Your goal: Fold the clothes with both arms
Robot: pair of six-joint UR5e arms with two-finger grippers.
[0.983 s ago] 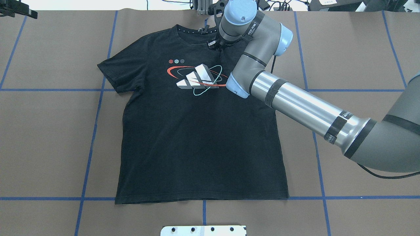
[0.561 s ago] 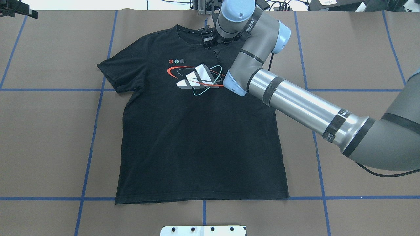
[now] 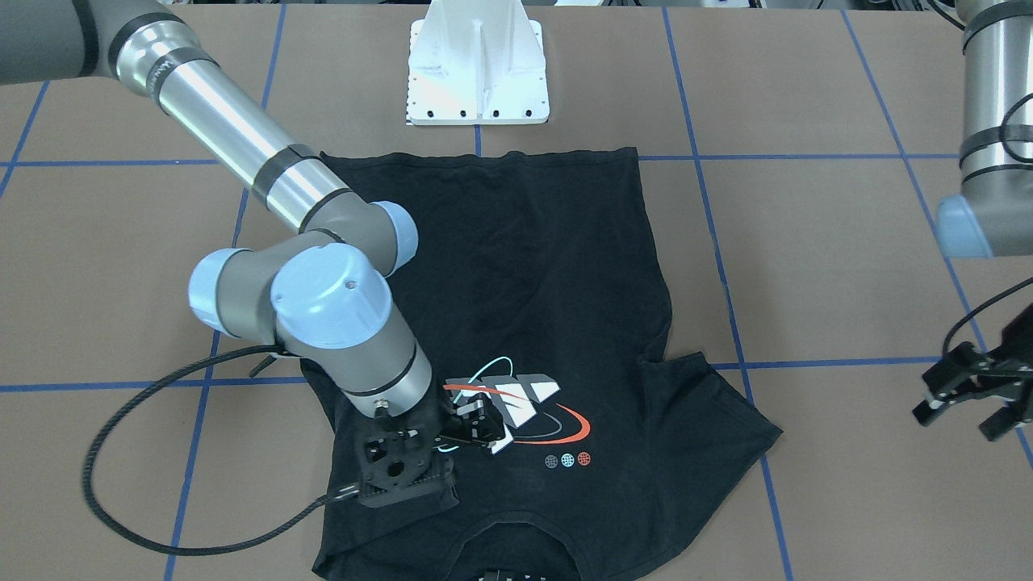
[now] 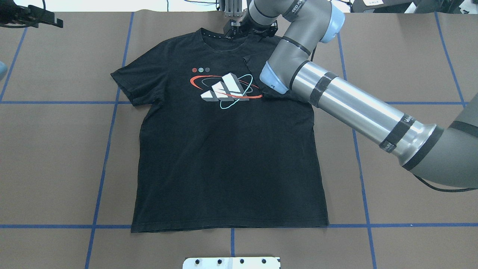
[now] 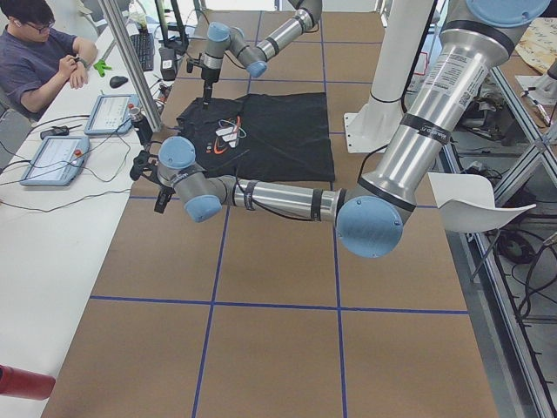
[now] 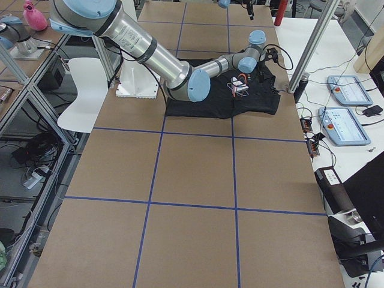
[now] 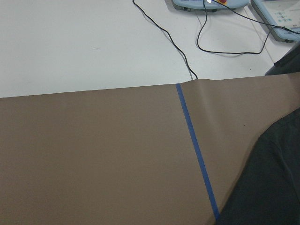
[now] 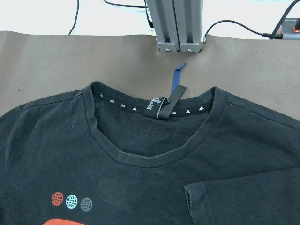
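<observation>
Right gripper (image 3: 483, 429): over the T-shirt (image 3: 524, 266), open.
Risk: folded sleeve (image 4: 256, 71) just beside it may snag and unfold.

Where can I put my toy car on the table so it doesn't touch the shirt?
Bare brown table lies on the robot's left of the T-shirt, and more on its right, nearer the robot than the right arm. Only a thin strip runs between the hem and the white base plate. It's crowded by the collar, where the right pincer hangs.
</observation>
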